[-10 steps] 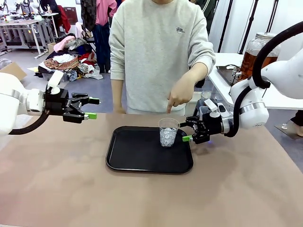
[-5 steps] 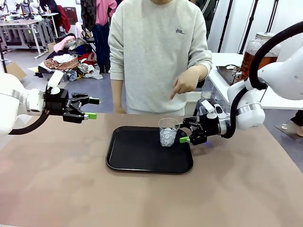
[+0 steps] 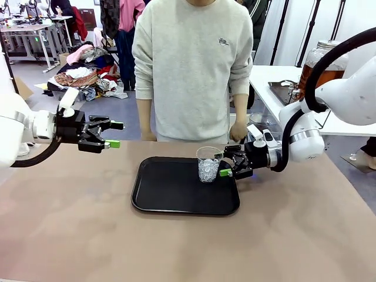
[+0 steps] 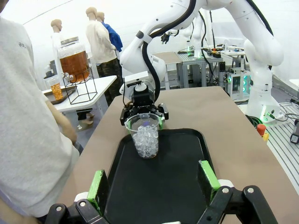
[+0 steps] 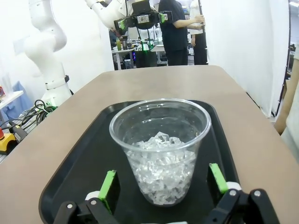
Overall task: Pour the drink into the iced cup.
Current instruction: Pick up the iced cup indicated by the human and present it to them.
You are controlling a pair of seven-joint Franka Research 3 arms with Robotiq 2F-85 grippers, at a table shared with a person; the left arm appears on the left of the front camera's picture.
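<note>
Cup grab is in hand: right tool [image 3: 225, 164] is spread open around the iced cup [image 3: 208, 164] on the tray [image 3: 170, 197], left tool [image 3: 111, 134] is held open well off, drink [image 3: 311, 79] is kept in the far jar [image 3: 322, 56]; squeezing gently is called for next

arms [image 3: 12, 126]: white | jaws: black | pads [image 3: 113, 143]: green | cables [image 3: 311, 73]: black

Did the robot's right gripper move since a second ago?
Yes. The right gripper has slid leftward in the front view, closer to the iced cup, which stays put on the black tray. Its jaws stand open.
</note>
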